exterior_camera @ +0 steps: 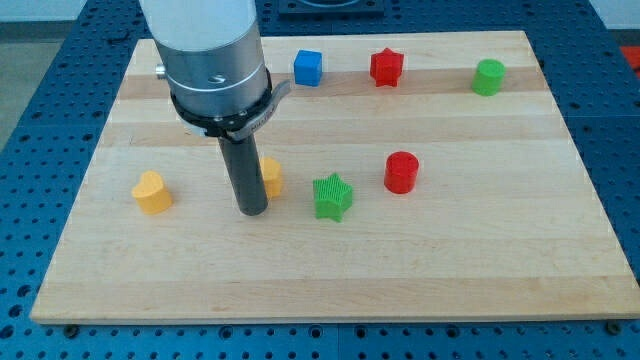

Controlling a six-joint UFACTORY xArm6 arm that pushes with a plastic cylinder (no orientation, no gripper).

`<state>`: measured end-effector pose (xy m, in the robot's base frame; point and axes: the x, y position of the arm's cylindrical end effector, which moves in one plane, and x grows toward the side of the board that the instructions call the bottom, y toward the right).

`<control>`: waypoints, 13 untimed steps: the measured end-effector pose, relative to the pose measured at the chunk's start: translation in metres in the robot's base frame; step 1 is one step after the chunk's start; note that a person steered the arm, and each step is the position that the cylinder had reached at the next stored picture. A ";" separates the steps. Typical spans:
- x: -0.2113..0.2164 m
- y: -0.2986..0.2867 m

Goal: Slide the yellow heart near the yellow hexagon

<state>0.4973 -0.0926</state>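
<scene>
The yellow heart (152, 193) lies on the wooden board (330, 270) at the view's left. The yellow hexagon (271, 177) is mostly hidden behind my dark rod, only its right part showing. My tip (251, 211) rests on the board just left of and in front of the hexagon, about a hundred pixels to the right of the heart and apart from it.
A green star (332, 196) lies right of the hexagon, a red cylinder (401, 172) further right. Along the view's top are a blue cube (308, 68), a red star (386, 68) and a green cylinder (489, 77). The arm's grey body (205, 60) covers the top left.
</scene>
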 end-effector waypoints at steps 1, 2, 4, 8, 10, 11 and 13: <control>-0.005 0.000; -0.006 0.000; 0.028 -0.029; -0.011 -0.108; -0.018 -0.120; -0.018 -0.131; -0.015 -0.153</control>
<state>0.4827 -0.2452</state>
